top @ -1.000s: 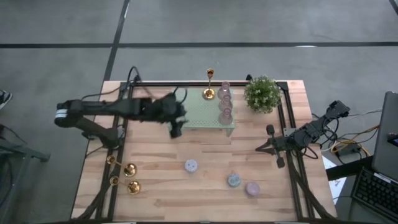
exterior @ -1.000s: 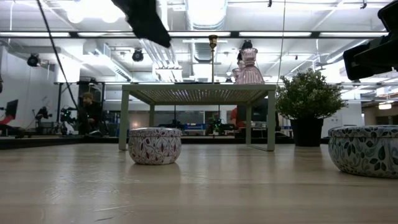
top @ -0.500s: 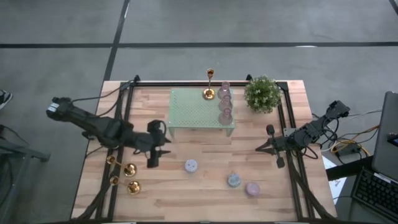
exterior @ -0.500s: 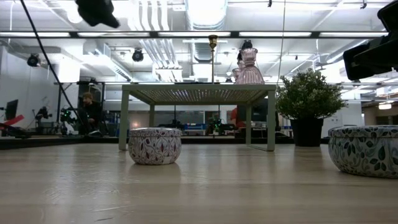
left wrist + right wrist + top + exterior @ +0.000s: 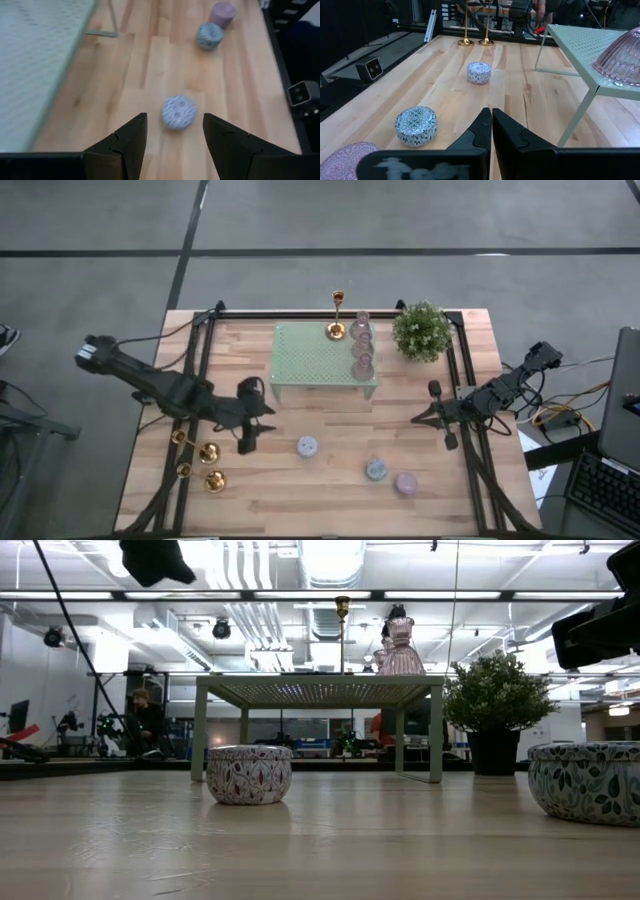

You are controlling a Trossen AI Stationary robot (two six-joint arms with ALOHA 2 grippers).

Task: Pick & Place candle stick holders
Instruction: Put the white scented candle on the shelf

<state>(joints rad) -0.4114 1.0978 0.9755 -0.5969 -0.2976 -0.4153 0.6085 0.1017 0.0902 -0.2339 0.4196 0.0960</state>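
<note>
Left gripper (image 5: pixel 247 442) raised above the bench (image 5: pixel 320 490), jaws spread and empty, between the green mesh stand (image 5: pixel 312 355) and a patterned tin candle (image 5: pixel 307 446). Right gripper (image 5: pixel 440 420) parked low at the bench's right side, jaws pressed together on nothing. Two gold candle stick holders (image 5: pixel 200 463) standing near the front-left edge, just beside each other. Third candle stick holder (image 5: pixel 337 317) upright at the stand's back edge, seemingly on its top. Pink glass pieces (image 5: pixel 362 350) lined along the stand's right side, potted plant (image 5: pixel 422 330) beyond.
</note>
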